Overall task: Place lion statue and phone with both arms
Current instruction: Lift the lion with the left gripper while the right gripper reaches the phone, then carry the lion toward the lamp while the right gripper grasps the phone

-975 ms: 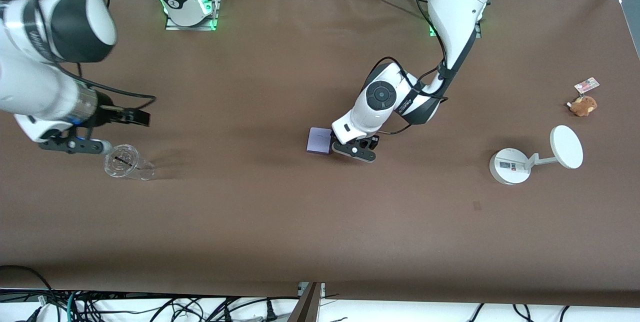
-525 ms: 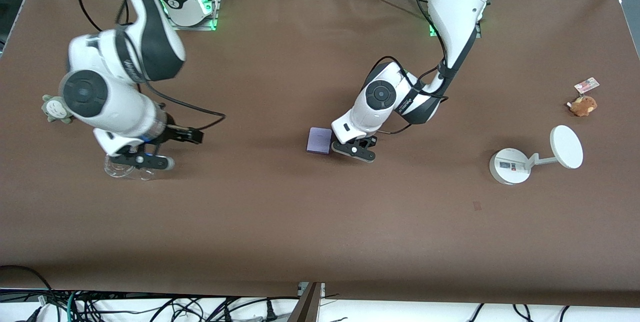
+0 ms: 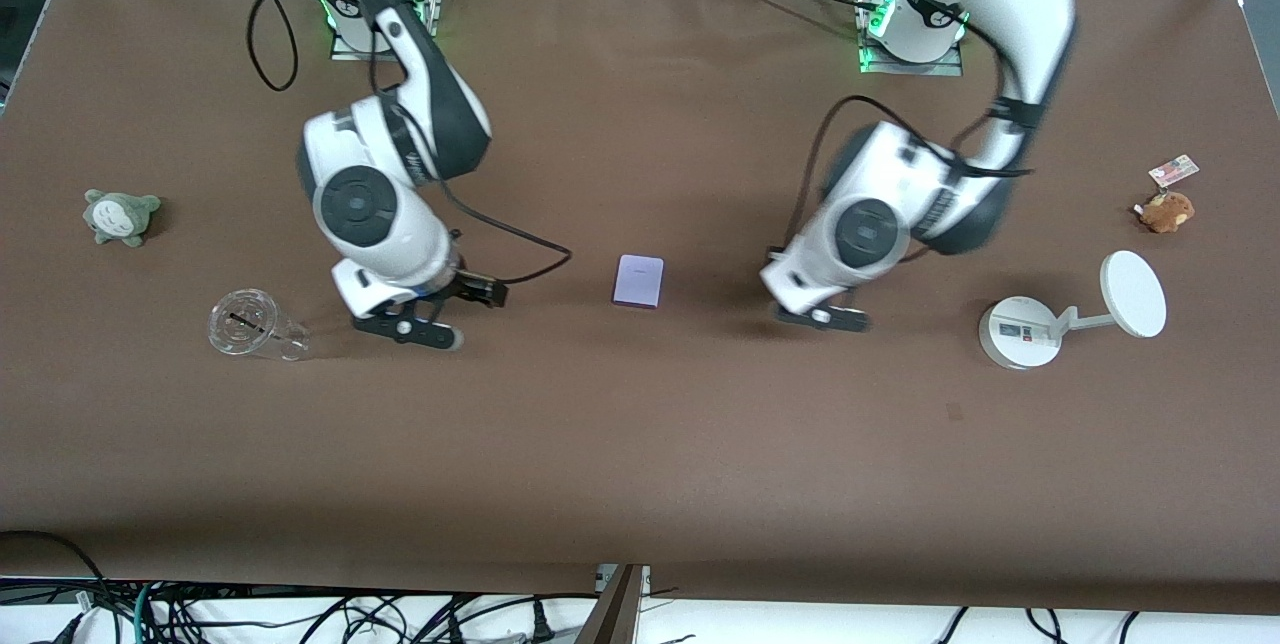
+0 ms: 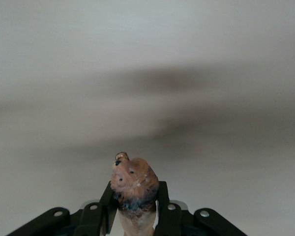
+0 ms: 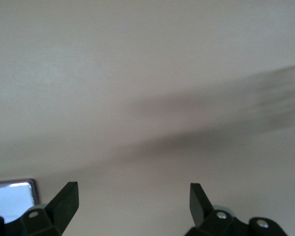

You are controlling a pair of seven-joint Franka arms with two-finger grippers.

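Progress: early, by my reading; neither thing looked placed yet, and nothing showed where they belonged.
Left claw (image 3: 822, 317): hung right of the frame's centre, between the phone and the white stand (image 3: 1020, 331), clamped on the lion statue (image 4: 133, 184).
Right claw (image 3: 407, 329): gaped wide and empty, high over the bench (image 3: 640, 484) left of centre, between a clear cup (image 3: 250, 326) and the phone.
Phone (image 3: 638, 281): lay flat mid-frame on the bench, untouched; picking it up remained.
Views: only the left wrist view showed the statue; from the front the arm hid it. The right wrist view caught the phone's edge beside one finger (image 5: 65, 200).
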